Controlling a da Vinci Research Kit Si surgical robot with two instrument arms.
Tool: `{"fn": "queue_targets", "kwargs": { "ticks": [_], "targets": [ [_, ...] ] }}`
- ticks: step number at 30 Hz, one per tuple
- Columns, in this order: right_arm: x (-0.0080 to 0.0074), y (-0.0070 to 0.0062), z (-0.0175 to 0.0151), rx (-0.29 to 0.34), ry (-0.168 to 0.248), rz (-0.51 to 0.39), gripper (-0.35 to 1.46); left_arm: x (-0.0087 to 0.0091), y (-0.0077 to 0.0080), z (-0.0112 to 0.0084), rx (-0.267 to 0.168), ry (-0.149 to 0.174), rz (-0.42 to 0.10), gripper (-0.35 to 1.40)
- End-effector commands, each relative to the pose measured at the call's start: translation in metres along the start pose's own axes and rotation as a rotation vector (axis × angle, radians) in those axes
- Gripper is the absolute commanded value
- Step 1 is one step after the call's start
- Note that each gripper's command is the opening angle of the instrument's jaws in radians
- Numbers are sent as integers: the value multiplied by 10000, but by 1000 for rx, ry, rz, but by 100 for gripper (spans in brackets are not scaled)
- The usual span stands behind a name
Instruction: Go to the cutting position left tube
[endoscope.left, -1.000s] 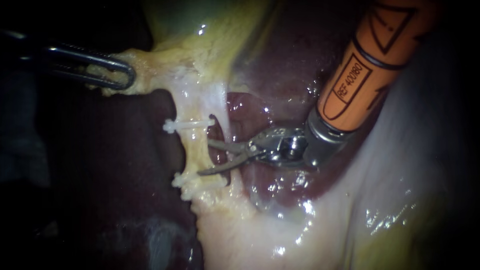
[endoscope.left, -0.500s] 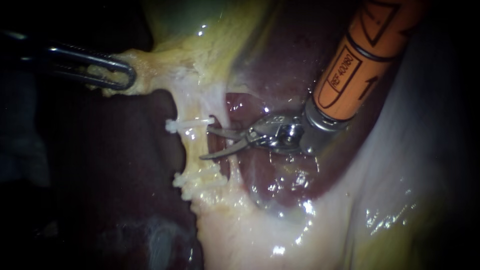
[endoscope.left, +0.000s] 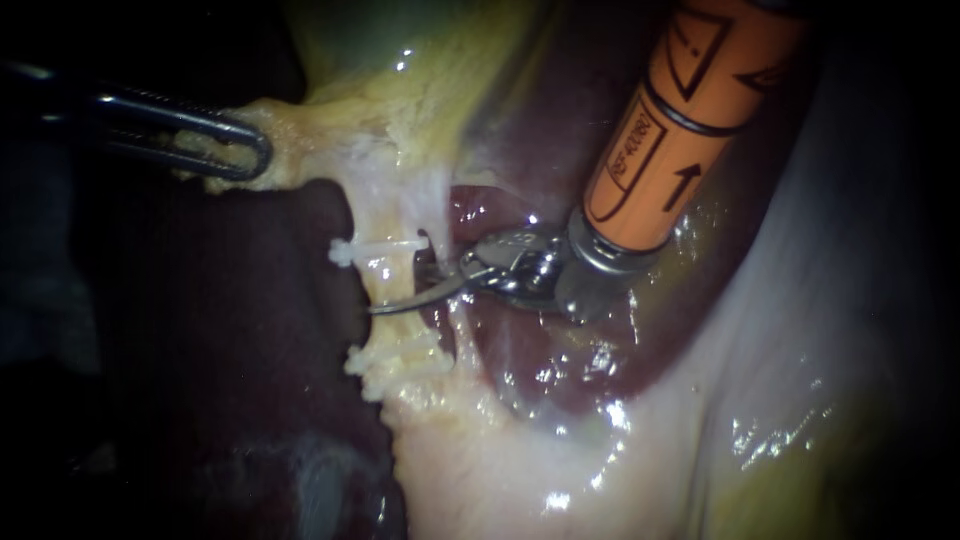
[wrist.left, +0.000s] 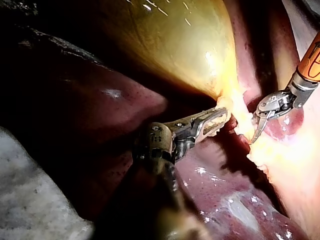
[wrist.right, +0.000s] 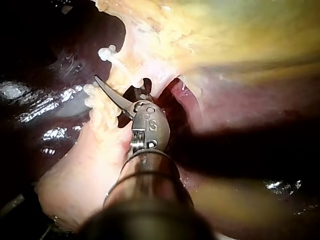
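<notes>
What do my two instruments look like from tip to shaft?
The left instrument is dark and slender, ending in long, rounded metal jaws with a slot through them. The right instrument has an orange sleeve with black printed outlines and an arrow, a silver metal wrist and thin curved grey blades.

You've got dark liver (endoscope.left: 190, 380) across the left half of the endoscope view, with wet glints low on it. The gallbladder (endoscope.left: 400, 40) is at the top, greenish-yellow, narrowing into yellow fatty tissue (endoscope.left: 330, 140) pulled taut leftwards over the liver edge. Right of centre there's a glossy red-brown hollow (endoscope.left: 560, 370), bordered below and to the right by a pale whitish tissue sheet (endoscope.left: 720, 400), shiny with fluid. In the left wrist view the gallbladder is a big smooth yellow bulge beyond the liver lobe. A rough grey cloth-like patch (wrist.left: 30, 205) lies beside the liver, well apart from the gallbladder; you can't tell what it is.
</notes>
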Motion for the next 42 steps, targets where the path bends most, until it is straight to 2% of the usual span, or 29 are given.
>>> {"fn": "queue_targets", "kwargs": {
  "ticks": [1, 10, 19, 26, 28, 33, 42],
  "targets": [
    [-1, 0, 4, 1, 3, 0, 145, 0, 0, 0, 0, 0, 0, -35],
    [4, -4, 23, 7, 25, 9, 145, 0, 0, 0, 0, 0, 0, -35],
    [10, -13, 28, 31, 74, 31, 145, 0, 0, 0, 0, 0, 0, -35],
    [22, -33, 25, 88, 101, 47, 145, 0, 0, 0, 0, 0, 0, -35],
    [29, -40, 23, 121, 112, 61, 145, 0, 0, 0, 0, 0, 0, -35],
    [45, -56, 17, 149, 137, 69, 143, 0, 0, 0, 0, 0, 0, -35],
    [57, -68, 16, 168, 161, 86, 143, 0, 0, 0, 0, 0, 0, -35]
  ]
}}
